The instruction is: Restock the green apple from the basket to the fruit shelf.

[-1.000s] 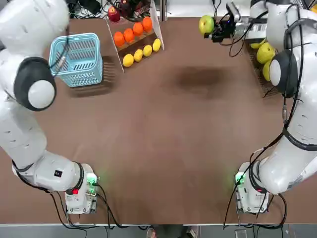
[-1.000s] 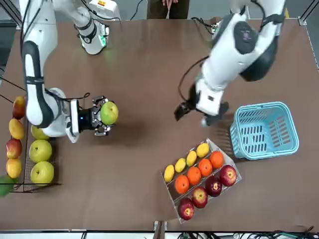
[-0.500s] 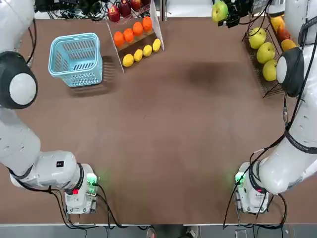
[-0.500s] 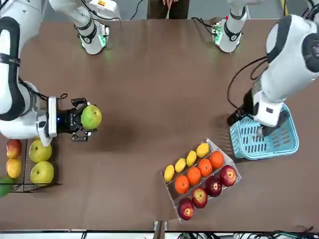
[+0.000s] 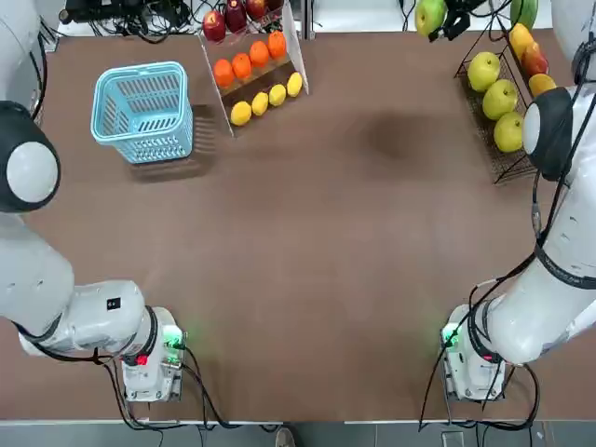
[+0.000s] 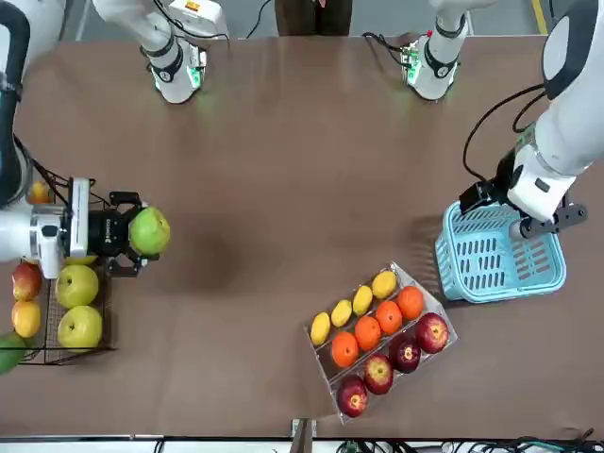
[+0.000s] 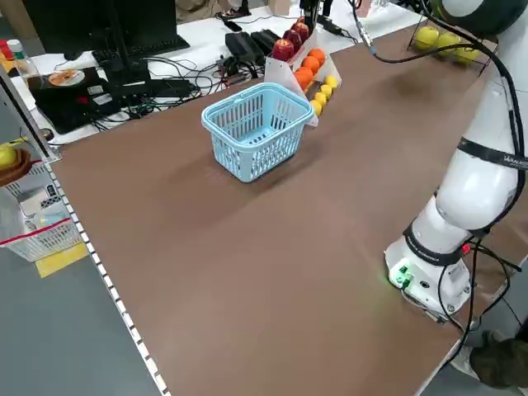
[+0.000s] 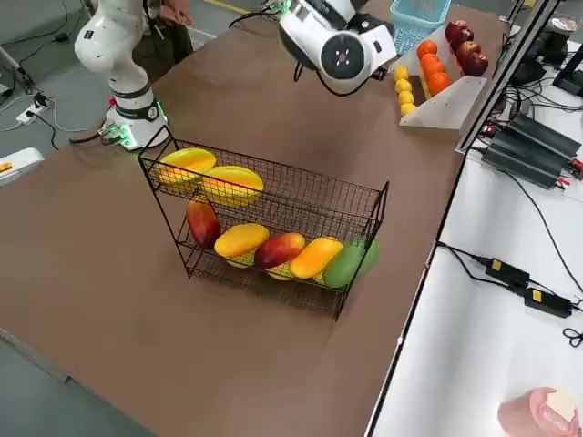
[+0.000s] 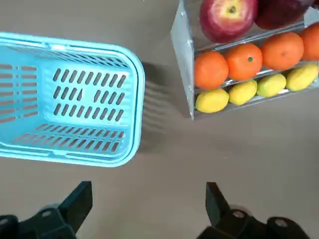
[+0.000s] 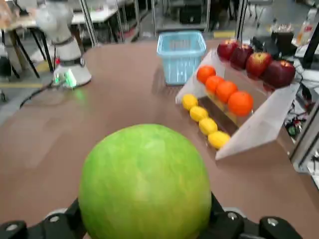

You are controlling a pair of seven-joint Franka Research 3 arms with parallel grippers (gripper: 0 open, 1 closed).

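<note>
Shifted shelfward, the right gripper point(image 6: 130, 235) clamps the smooth round green apple point(image 6: 149, 231); the left gripper's point(image 9: 148, 211) fingers stand apart.

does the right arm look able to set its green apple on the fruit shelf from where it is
Probably yes: the right tool holds the green apple beside the fruit shelf, with nothing visible between.

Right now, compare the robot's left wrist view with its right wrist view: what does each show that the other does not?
Only the left wrist view: the left gripper, its jaws open.
Only the right wrist view: a green apple held in the right gripper.
Both: the blue basket, oranges, lemons and red apples.
</note>
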